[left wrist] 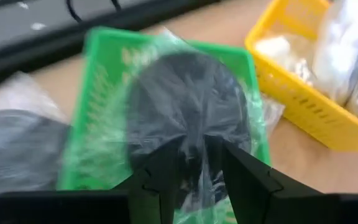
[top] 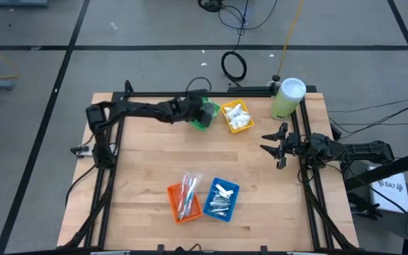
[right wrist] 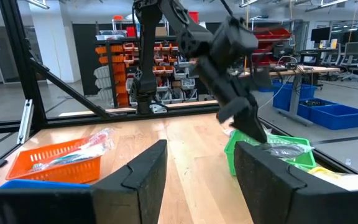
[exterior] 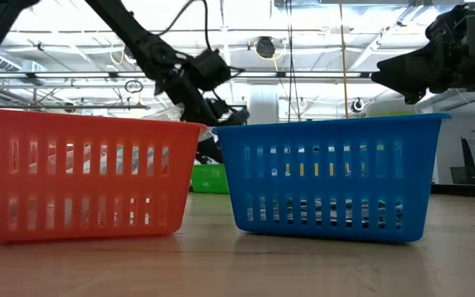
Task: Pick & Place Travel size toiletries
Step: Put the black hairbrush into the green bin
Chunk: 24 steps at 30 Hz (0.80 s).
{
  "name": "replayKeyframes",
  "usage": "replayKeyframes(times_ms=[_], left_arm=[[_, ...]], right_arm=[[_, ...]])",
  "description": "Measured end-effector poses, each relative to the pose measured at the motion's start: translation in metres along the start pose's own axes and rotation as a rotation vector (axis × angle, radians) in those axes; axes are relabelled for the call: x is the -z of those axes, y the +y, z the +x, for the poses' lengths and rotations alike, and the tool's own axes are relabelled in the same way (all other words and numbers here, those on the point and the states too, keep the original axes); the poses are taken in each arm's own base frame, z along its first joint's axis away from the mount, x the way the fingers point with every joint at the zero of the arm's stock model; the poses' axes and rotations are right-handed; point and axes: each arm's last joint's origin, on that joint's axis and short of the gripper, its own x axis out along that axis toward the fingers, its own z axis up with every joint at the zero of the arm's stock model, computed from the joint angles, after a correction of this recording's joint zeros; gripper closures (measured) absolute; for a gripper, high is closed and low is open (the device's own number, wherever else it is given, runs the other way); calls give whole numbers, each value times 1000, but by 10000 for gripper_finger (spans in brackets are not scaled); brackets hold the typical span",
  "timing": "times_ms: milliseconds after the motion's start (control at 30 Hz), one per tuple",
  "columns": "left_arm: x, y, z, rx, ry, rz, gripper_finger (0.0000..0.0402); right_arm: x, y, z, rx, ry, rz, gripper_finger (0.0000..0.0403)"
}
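Reaching across the far side of the desk (top: 147, 170), my left tool (top: 202, 113) hangs over the green tray (top: 205, 115). From the wrist camera its two fingers (left wrist: 166, 177) are pinching crinkled clear wrap around a dark grey round disc (left wrist: 188, 106), which sits just above or in that green tray; I cannot tell whether the disc is lifted clear of the tray floor. A second dark wrapped disc (left wrist: 17, 146) lies just beside the tray on the desk.

Just right of the green tray stands the yellow tray (top: 237, 117), heaped with white packets (top: 238, 116). Nearer the front edge sit two more trays, side by side: the orange tray (top: 184, 202) holds slim clear-plastic sticks (top: 188, 193) with blue and red, some poking over its rim, and the blue tray (top: 222, 199) to its right holds silver foil tubes (top: 222, 197).

At the far right corner of the desk stands the tall pale green canister (top: 287, 98) with its white lid. Below it in the overhead view, my right tool (top: 270, 141) hovers at the right edge of the desk, fingers partly open and holding nothing, well apart from every tray.
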Motion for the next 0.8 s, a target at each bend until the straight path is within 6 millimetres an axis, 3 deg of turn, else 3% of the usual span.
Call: replayKeyframes(times_ms=[167,467,633,800], left_arm=[[8,2,11,24,51,-34,284],[0,5,3,32,33,-26,284],[-25,11,-35,29,-26,17,284],[-42,30,-85,-167,-89,-20,284]], right_arm=[[0,0,0,0,1,0,229],[0,0,0,0,0,0,228],[0,0,0,0,1,0,228],[0,0,0,0,0,0,225]])
